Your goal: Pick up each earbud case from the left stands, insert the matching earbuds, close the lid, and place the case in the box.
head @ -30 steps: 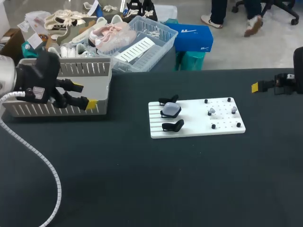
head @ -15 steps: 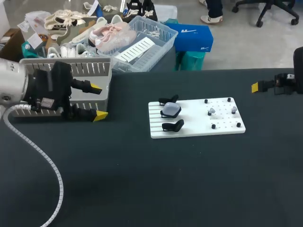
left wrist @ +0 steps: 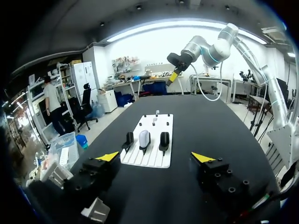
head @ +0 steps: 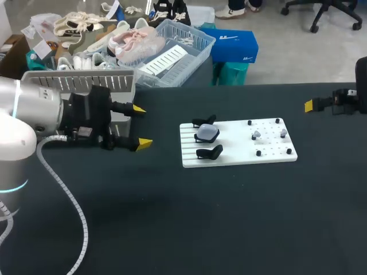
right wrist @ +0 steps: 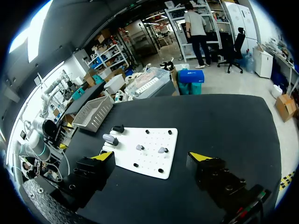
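Observation:
A white board [head: 238, 150] lies mid-table with three black stands along its left side. The middle stand holds a pale, closed earbud case [head: 207, 133] [left wrist: 144, 138] [right wrist: 109, 139]; the two outer stands [head: 204, 121] [head: 210, 152] carry nothing. Two small earbuds [head: 256, 134] [head: 283, 133] sit among black pegs on the board's right half. My left gripper [head: 140, 126] [left wrist: 155, 157] hovers left of the board, open and with nothing in it, pointing at the stands. My right gripper [head: 309, 105] [right wrist: 150, 157] hangs open at the table's far right edge, well away from the board.
A grey slatted box [head: 114, 86] [right wrist: 93, 112] stands at the table's back left, just behind my left arm. My left arm's white cable [head: 63, 195] loops over the front left of the black tabletop.
My left gripper has travelled right, from in front of the grey box to a spot near the board's left edge. My right arm has kept still.

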Controlling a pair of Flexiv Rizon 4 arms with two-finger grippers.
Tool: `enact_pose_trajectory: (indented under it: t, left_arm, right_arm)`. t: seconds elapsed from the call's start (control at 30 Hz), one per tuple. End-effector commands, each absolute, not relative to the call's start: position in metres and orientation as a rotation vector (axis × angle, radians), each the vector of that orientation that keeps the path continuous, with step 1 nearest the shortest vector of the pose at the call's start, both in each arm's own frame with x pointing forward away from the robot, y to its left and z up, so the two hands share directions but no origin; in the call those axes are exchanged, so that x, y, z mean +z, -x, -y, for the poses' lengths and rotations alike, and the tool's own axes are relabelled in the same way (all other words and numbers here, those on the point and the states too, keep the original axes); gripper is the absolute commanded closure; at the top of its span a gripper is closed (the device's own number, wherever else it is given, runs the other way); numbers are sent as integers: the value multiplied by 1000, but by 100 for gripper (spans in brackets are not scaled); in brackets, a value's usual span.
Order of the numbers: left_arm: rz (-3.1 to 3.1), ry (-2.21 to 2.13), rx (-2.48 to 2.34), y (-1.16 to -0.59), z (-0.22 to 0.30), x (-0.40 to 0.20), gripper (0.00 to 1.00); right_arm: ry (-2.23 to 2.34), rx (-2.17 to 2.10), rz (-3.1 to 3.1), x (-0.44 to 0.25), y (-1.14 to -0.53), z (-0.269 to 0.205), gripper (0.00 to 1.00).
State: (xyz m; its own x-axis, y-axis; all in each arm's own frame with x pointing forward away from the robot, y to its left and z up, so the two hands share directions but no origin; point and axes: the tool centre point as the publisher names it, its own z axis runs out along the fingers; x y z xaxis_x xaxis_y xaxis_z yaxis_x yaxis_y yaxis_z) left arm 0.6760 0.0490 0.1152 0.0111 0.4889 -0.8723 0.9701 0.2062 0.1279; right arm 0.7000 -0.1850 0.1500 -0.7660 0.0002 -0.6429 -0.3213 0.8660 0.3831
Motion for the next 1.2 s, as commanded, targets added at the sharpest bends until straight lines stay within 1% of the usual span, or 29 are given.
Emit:
enact_pose_trajectory:
  t: [0.03,0.57,1.0,1.2]
  left_arm:
    - [-1590,-1435,-713,-693,-31,99,0]
    - [-1589,-1419,-774,-715,11,80,0]
    - [-1536,-1435,-841,-708,33,70,0]
    - [-1597,-1403,-867,-715,44,62,0]
  right_arm:
    - [231,636,-2374,150,-700,185,0]
    - [231,636,-2374,150,-700,185,0]
    - [231,636,-2374,150,-700,185,0]
    - [231,636,-2374,150,-700,185,0]
